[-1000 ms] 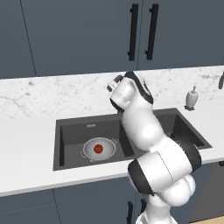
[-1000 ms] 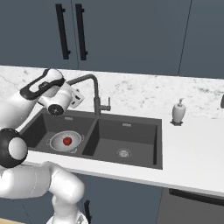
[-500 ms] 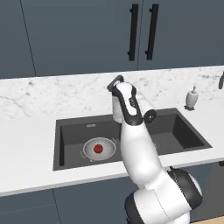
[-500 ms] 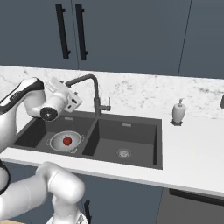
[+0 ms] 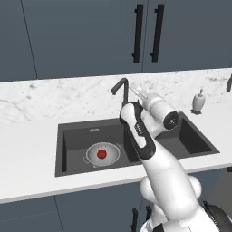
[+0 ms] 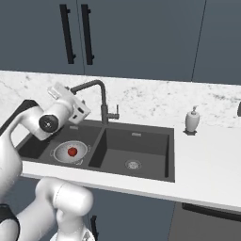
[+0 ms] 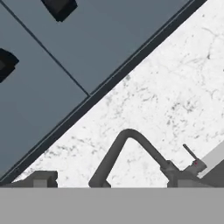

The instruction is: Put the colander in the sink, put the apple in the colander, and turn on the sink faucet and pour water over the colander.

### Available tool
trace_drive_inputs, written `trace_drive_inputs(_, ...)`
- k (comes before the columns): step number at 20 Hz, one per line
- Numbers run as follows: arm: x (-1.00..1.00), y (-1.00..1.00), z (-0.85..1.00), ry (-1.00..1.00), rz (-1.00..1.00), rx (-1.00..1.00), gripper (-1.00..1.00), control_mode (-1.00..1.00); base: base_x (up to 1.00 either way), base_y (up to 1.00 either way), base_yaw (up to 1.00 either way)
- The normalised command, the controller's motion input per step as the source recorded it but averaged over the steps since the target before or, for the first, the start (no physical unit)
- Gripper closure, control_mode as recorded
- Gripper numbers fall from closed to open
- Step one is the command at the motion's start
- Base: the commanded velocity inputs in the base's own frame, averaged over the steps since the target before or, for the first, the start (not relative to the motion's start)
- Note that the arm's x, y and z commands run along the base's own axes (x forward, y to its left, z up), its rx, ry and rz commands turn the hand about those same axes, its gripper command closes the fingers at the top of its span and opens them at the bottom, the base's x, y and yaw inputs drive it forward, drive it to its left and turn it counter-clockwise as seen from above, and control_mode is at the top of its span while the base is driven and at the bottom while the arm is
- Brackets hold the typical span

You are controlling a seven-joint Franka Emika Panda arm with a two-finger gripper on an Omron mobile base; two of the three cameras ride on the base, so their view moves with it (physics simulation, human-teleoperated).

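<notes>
The silver colander (image 5: 102, 155) sits in the left basin of the dark sink (image 5: 190, 138), and the red apple (image 5: 102, 154) lies inside it. The right base view shows the same colander (image 6: 70, 151) and apple (image 6: 72, 151). The dark sink faucet (image 5: 121, 90) rises behind the divider between the basins. My gripper (image 6: 70, 100) hovers open and empty at spout height, just in front of the faucet (image 6: 101, 101) and apart from it. In the hand view the bent spout (image 7: 127, 148) and the small side lever (image 7: 190, 153) lie ahead, against the marble.
A white pump bottle (image 6: 191, 120) stands on the marble counter (image 6: 212, 155) right of the sink. Dark cabinet doors with black handles (image 5: 138, 34) hang above the backsplash. The right basin (image 6: 134, 157) holds just its silver drain.
The arm has folded into a new pose and the hand has shifted only slightly, staying up by the faucet spout. Colander and apple have stayed put.
</notes>
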Motion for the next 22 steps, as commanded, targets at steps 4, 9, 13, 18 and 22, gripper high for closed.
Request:
trace_drive_inputs(4, -0.76, -0.33, 0.46, 0.13, 0.0, 0.0, -1.0, -1.0, 0.0, 0.0, 0.0)
trace_drive_inputs(9, -0.71, -0.37, 0.41, 0.18, 0.0, 0.0, -1.0, -1.0, 0.0, 0.0, 0.0)
trace_drive_inputs(13, -0.54, -0.39, 0.35, 0.36, 0.0, 0.0, -1.0, -1.0, 0.0, 0.0, 0.0)
trace_drive_inputs(18, -0.51, -0.43, 0.29, 0.46, 0.0, -0.02, -1.0, -1.0, 0.0, 0.0, 0.0)
trace_drive_inputs(22, -0.43, -0.31, -0.14, 0.38, 0.0, -0.21, -1.0, -1.0, 0.0, 0.0, 0.0)
